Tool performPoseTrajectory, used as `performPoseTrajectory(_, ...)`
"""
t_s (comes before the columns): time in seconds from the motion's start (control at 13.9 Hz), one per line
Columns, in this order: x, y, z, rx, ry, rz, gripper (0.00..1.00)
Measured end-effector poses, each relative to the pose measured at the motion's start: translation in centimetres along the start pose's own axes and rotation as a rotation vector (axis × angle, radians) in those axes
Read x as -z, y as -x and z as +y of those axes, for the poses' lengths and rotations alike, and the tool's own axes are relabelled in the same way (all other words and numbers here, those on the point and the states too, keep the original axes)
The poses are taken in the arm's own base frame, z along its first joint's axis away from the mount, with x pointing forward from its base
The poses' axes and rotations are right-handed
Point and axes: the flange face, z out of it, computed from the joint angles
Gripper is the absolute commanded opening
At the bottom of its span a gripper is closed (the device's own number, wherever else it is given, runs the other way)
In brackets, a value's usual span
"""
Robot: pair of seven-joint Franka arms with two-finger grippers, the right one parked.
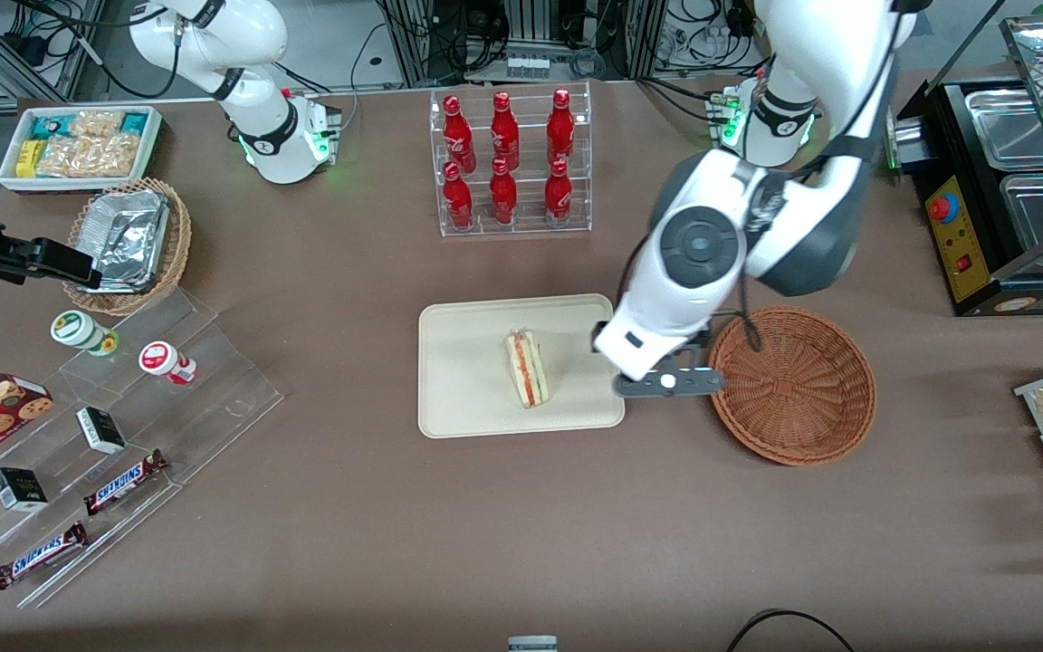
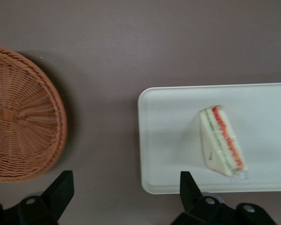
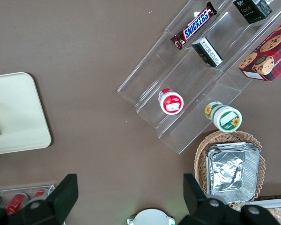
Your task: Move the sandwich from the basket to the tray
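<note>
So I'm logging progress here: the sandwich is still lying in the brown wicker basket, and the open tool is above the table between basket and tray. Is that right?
Not quite. The sandwich lies on the tray, not in the basket, which holds nothing; the front view and the left wrist view both show this. The rest holds: the tool is open, above the table between basket and tray.

Tool hangs unobstructed between basket and tray.

Bright, even overhead light; wrist views slightly soft.
</note>
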Motion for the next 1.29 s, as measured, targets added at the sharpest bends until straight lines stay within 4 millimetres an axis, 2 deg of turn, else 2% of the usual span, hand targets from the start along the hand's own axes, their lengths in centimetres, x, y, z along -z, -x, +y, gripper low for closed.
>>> performPoseTrajectory(0.29,1.6,0.7,-6.3,-0.093,0.002,-0.012,1.0)
performPoseTrajectory(0.93,6.8,3.1,-22.8,-0.242,0.023,-0.089,1.0)
performPoseTrajectory(1.29,9.6,4.8,-28.6,-0.204,0.04,-0.107,1.0)
